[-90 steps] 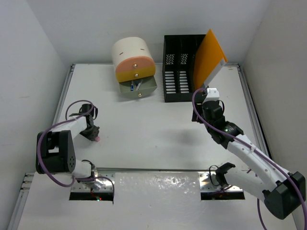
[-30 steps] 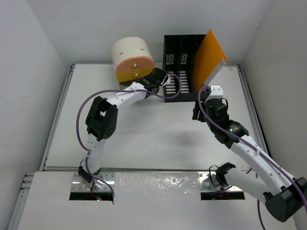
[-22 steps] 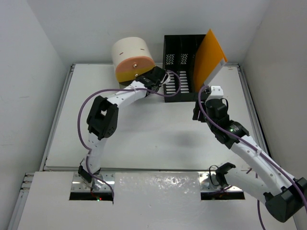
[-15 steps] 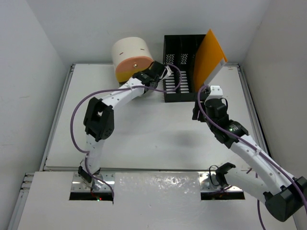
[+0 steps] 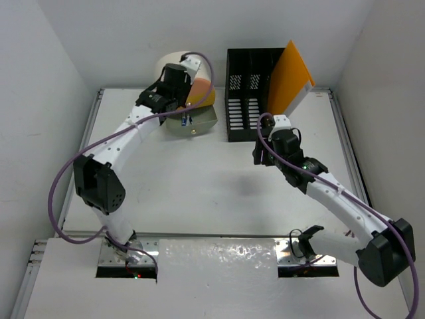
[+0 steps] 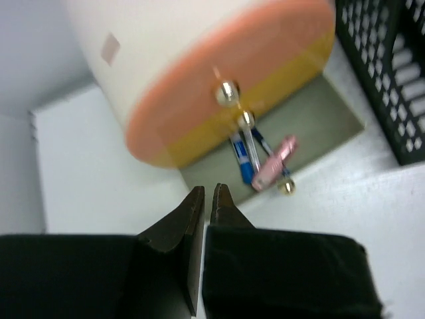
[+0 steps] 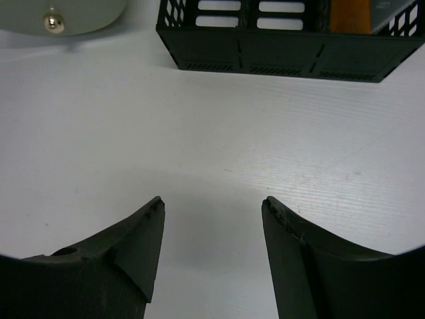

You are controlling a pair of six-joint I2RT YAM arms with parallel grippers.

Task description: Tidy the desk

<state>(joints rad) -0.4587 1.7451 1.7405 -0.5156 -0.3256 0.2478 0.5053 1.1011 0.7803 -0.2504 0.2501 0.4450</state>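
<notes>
Along the far edge of the flat white bench [image 5: 199, 186], a black mesh file rack [image 5: 247, 100] holds an orange folder [image 5: 289, 76]. Beside it, the round cream drawer unit [image 6: 166, 60] has its grey bottom drawer [image 6: 332, 123] open, with blue pens [image 6: 244, 159] and a small pink piece [image 6: 275, 156] inside. Probably only closing it is left. The left gripper [image 6: 208, 193] is clenched and empty; the right gripper [image 7: 212, 203] is released.

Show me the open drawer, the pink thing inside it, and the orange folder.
open drawer [image 6: 322, 119]: left wrist view, its bare grey surface.
pink thing [image 6: 273, 161]: left wrist view, middle of its body.
orange folder [image 5: 289, 80]: top view, its flat orange face.
</notes>
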